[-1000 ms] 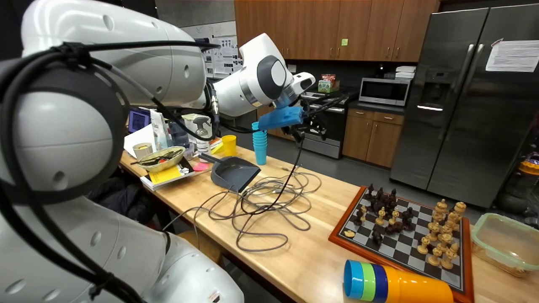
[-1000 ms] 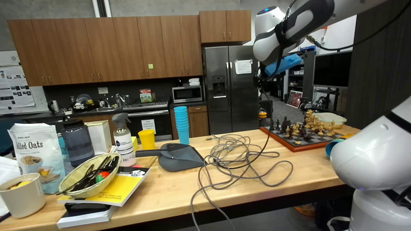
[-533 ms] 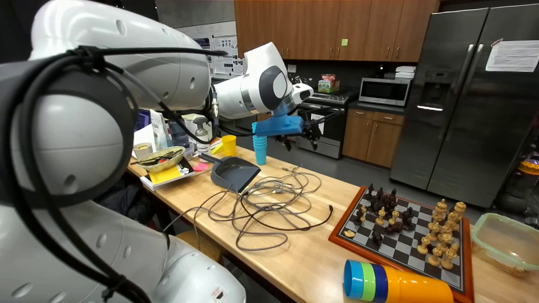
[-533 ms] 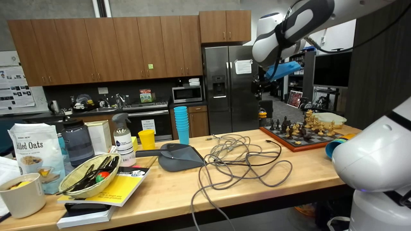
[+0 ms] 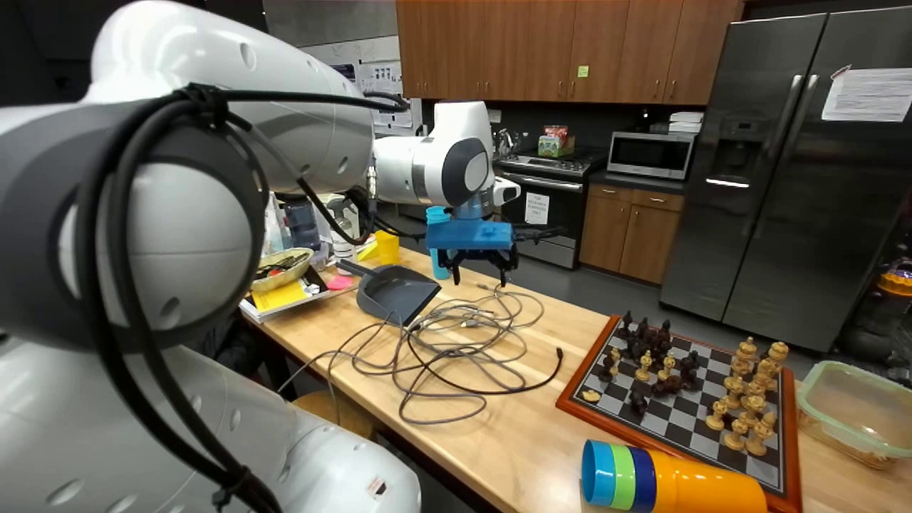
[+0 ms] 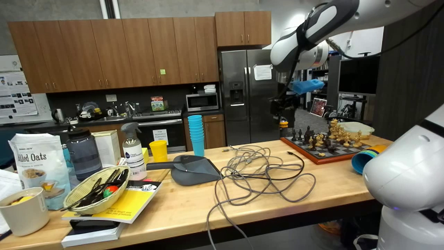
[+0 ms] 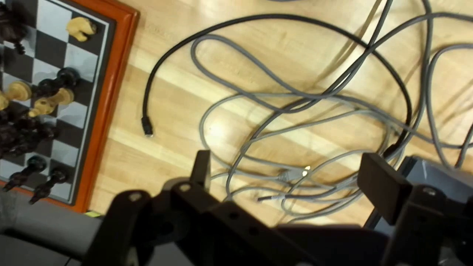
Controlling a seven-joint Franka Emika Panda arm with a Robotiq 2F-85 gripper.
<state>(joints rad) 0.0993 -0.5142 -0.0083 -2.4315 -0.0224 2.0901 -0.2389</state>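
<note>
My gripper (image 5: 480,278) hangs above the table, pointing down, its jaws wide apart with nothing between them. In the wrist view the two fingers (image 7: 384,184) frame a tangle of grey cables (image 7: 314,96) lying below, apart from them. A black cable (image 7: 273,16) curves over the wood and ends in a small black plug (image 7: 146,126) near the chessboard's edge. That same black cable (image 6: 301,163) lies on the tabletop beside the tangle in both exterior views.
A grey dustpan (image 5: 399,292) lies by the cables, with a stack of blue cups (image 6: 197,139) behind it. A chessboard (image 5: 584,406) with pieces and a lying stack of coloured cups (image 5: 705,481) are toward the other end. A spray bottle (image 6: 134,156) and basket (image 6: 79,191) stand farther off.
One second ago the black cable hung from my gripper; by half a second ago its end lay on the table. My gripper has since swung to point downward and come lower.
</note>
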